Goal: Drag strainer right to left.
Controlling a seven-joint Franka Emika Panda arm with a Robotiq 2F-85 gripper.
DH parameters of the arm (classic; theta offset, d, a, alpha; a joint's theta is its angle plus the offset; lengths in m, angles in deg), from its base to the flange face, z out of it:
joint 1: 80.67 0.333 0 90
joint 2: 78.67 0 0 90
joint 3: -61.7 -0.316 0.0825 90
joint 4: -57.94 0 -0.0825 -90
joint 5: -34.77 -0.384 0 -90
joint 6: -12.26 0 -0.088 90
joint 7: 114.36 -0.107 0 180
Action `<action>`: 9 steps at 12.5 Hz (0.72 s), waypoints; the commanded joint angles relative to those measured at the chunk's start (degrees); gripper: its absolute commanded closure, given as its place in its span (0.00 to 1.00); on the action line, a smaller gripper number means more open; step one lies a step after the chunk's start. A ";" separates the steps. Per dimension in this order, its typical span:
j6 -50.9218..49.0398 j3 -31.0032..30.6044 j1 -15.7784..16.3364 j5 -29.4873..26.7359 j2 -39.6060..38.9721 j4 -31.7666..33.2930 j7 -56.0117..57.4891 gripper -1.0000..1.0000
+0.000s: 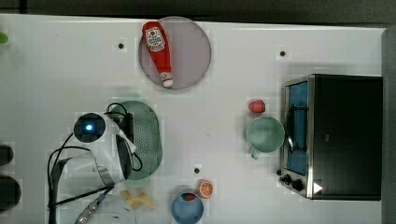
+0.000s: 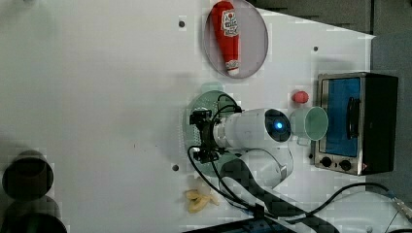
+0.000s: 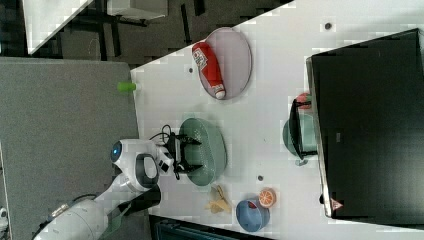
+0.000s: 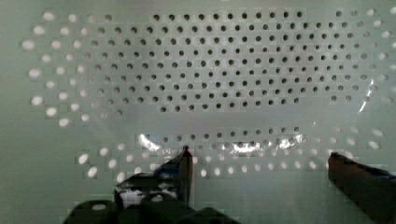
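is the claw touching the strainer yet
Cannot tell. The wrist view shows the open claw inside the strainer, fingertips close against its holed floor, no clear gap or contact.

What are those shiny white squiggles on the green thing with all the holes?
In the wrist view, that is light glaring off the strainer, in streaks near the tool whose fingers stand apart. In the top view the strainer looks dull, with no such shine.

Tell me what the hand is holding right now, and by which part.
Nothing: the hand sits open inside the strainer, fingers spread over its perforated floor, gripping no part.
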 commanded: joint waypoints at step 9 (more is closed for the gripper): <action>0.44 -0.91 6.48 -5.57 -3.77 -8.39 -6.84 0.00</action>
